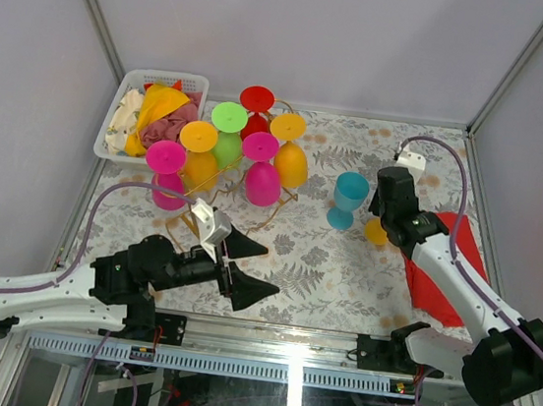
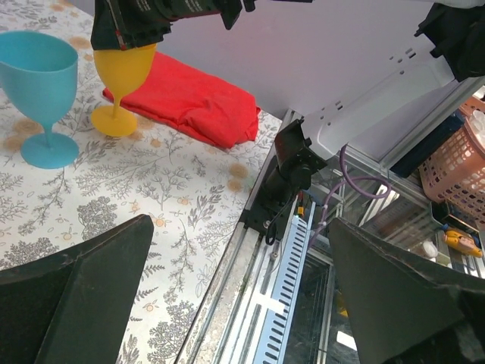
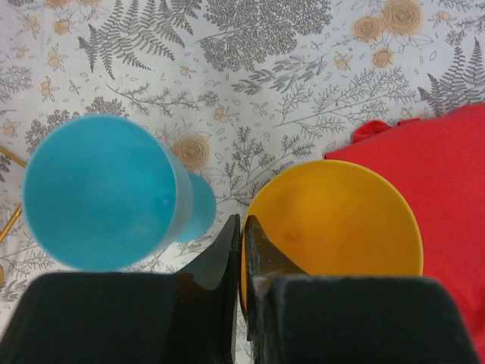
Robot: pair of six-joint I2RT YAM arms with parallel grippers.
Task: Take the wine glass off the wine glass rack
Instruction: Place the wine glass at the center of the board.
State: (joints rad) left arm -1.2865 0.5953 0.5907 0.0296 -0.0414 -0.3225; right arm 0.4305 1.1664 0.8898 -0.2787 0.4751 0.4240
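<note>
Glasses of many colours hang upside down on the wine glass rack (image 1: 188, 219) at ten o'clock on the table (image 1: 323, 269). The yellow wine glass (image 1: 376, 233) stands off it at three o'clock, beside a blue glass (image 1: 348, 198). The left claw (image 1: 251, 270) gapes wide, empty.

From the left wrist, the yellow foot appears to rest on the table, just beside a red cloth (image 2: 189, 98).

From the right wrist, the right claw (image 3: 242, 243) pinches the yellow rim. On release, a finger could drag that rim and tip the glass onto its blue neighbour.
</note>
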